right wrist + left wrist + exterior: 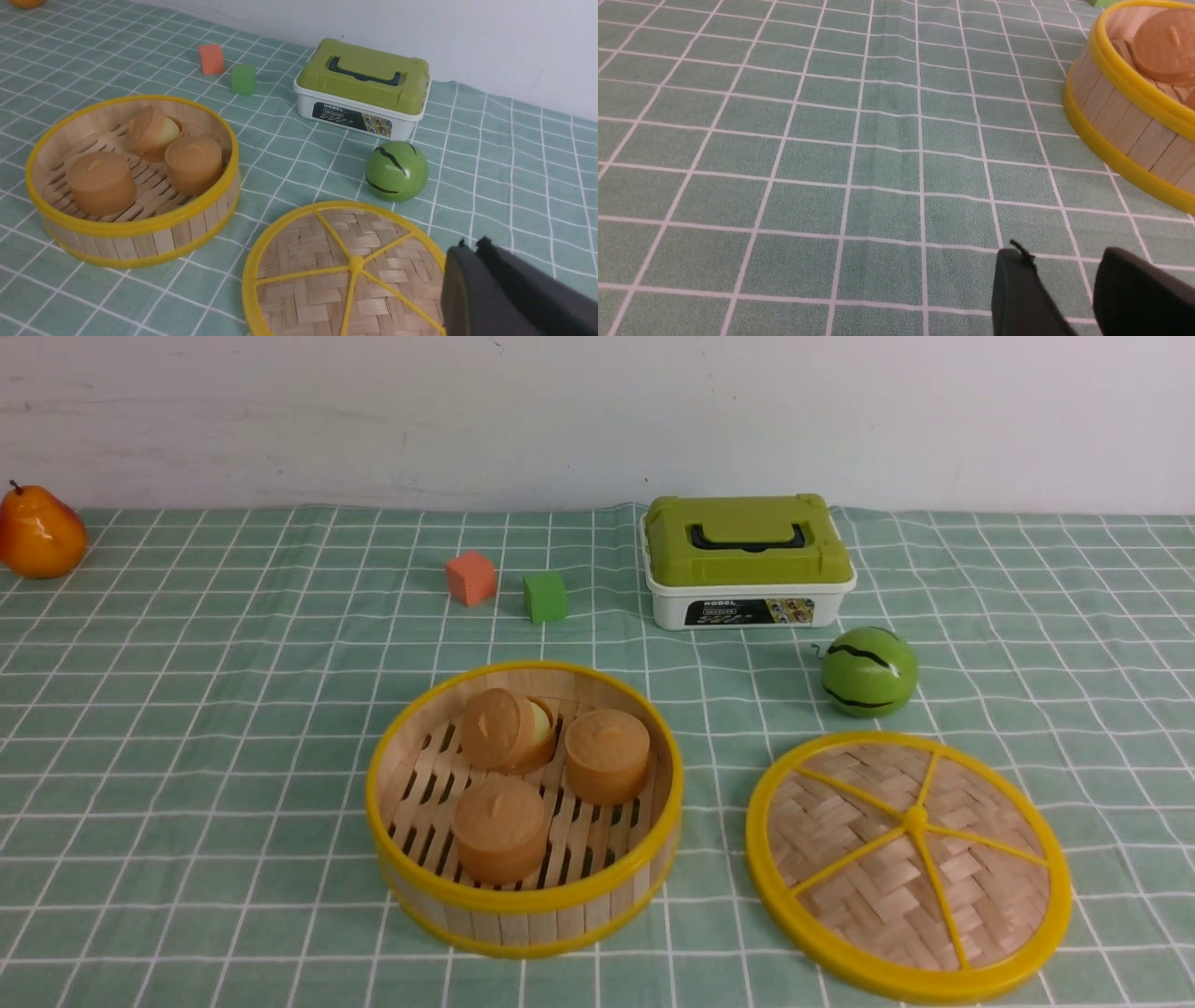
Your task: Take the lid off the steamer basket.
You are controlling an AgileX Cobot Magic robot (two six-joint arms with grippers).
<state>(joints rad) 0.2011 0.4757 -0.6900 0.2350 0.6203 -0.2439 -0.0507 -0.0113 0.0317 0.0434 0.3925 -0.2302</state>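
The steamer basket (523,887) stands uncovered near the front middle, with three tan round cakes (499,826) inside. It also shows in the right wrist view (140,228) and in the left wrist view (1120,116). The lid (910,863) lies flat on the cloth to the right of the basket, apart from it, and shows in the right wrist view (336,275). My left gripper (1057,256) is open and empty over bare cloth left of the basket. My right gripper (472,245) is shut and empty above the lid's edge. Neither gripper shows in the front view.
A white box with a green lid (747,560) stands at the back. A green melon ball (868,670) sits between box and lid. An orange cube (470,578) and a green cube (544,596) lie behind the basket. A pear (39,532) is far left.
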